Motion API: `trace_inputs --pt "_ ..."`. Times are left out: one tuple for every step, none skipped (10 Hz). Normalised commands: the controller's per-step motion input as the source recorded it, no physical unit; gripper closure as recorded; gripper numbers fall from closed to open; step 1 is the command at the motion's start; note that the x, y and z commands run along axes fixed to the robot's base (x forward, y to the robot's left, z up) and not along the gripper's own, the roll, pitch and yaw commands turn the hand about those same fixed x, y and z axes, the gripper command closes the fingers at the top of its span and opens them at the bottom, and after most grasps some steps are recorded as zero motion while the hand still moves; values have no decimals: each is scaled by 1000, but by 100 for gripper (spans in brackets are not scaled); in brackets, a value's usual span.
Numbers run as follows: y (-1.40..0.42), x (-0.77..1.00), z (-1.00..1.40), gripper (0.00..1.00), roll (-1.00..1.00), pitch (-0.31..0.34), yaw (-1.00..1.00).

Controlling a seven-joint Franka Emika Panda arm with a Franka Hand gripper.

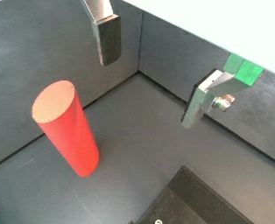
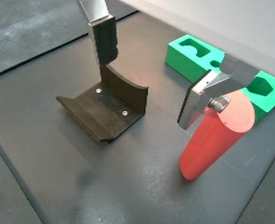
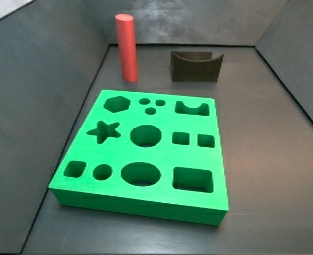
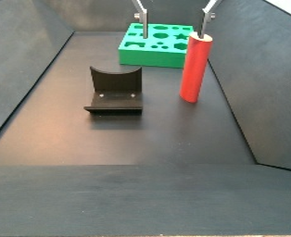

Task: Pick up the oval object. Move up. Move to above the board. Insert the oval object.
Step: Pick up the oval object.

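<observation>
The oval object is a tall red peg standing upright on the dark floor, seen in both side views (image 3: 125, 47) (image 4: 196, 67) and both wrist views (image 1: 67, 127) (image 2: 218, 136). The green board (image 3: 153, 149) lies flat with its shaped holes up; it also shows in a side view (image 4: 160, 42) and a wrist view (image 2: 210, 66). My gripper (image 1: 155, 74) (image 2: 151, 74) is open and empty, raised above the floor. The peg stands outside the gap, just beside one finger (image 2: 202, 96). In a side view the fingertips (image 4: 210, 11) hang above the peg's top.
The dark fixture (image 3: 195, 66) (image 4: 115, 90) stands on the floor beside the peg, under my gripper in a wrist view (image 2: 105, 105). Grey walls enclose the floor on the sides.
</observation>
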Motion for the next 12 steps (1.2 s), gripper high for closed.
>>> trace_inputs --pt "0 0 -86 0 0 -44 -26" --pt "-9 -111 -123 0 16 -79 -20" --pt "0 -143 -109 0 10 -84 0" --pt "0 -169 -111 0 0 -94 0" --pt "0 -80 -97 0 0 -67 0" --pt "0 -26 -74 0 6 -41 -63" --pt "-34 -74 -123 0 23 -69 -286" --pt "0 -100 -83 0 19 -53 -549" --pt "0 -146 -69 0 31 -47 -549" --pt "-34 -49 -26 0 4 -36 -660" --pt "-37 0 0 0 0 -20 -857" --pt "-26 0 0 0 0 -19 -966"
